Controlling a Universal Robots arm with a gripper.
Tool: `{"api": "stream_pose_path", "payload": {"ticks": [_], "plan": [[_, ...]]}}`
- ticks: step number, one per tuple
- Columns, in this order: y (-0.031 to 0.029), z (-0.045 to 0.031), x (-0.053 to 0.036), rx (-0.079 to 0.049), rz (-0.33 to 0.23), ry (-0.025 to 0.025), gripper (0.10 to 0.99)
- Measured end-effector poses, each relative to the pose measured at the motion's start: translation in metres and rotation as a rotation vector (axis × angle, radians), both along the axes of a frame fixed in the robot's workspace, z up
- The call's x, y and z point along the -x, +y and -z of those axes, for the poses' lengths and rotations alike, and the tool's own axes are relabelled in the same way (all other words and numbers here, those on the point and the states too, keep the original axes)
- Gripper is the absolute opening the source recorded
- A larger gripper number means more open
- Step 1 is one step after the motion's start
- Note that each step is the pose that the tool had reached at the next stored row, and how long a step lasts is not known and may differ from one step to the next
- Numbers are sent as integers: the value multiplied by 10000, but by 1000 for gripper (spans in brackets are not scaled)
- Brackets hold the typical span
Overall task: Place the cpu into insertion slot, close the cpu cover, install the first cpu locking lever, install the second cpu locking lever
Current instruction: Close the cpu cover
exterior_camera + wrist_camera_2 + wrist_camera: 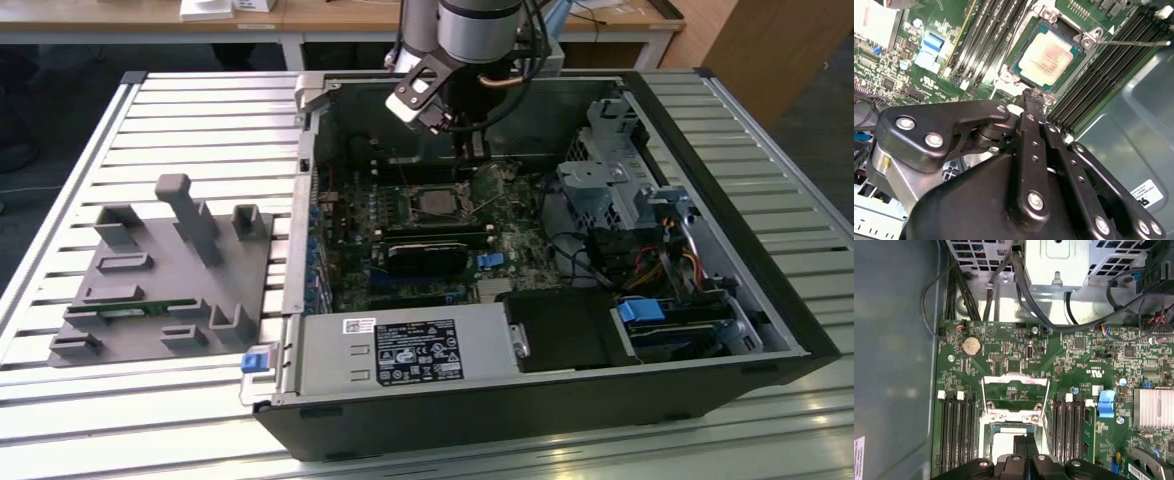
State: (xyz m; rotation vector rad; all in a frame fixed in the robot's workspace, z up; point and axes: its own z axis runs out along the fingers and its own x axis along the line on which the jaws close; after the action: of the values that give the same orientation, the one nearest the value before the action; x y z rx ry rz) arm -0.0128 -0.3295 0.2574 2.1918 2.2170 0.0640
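Note:
The cpu (1049, 55) lies flat in the insertion slot (1038, 416) on the green board, silver top up. In the exterior view the cpu (434, 207) sits mid-board inside the open case. The cpu cover (1015, 390), a thin silver frame with a square window, is swung open beyond the socket. A thin locking lever (1134, 43) sticks out sideways from one socket corner. My gripper (1031, 96) hangs just above the socket's edge, fingers pressed together with nothing between them. Its tips (1024, 446) overlap the cpu (1003, 442) in the first wrist view.
Black memory slots (956, 435) flank the socket on both sides. A finned heat sink (1153, 407), a drive cage (607, 190) with cables and a power supply (400, 352) crowd the case. A grey fixture (167, 270) stands on the slatted table at the exterior view's left.

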Motion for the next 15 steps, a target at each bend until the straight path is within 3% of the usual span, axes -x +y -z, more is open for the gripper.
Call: {"api": "stream_pose_path", "payload": {"ticks": [11,15], "plan": [[0,-21,-54,-1,0,-1,118],[1,-22,-134,1,1,0,118]]}}
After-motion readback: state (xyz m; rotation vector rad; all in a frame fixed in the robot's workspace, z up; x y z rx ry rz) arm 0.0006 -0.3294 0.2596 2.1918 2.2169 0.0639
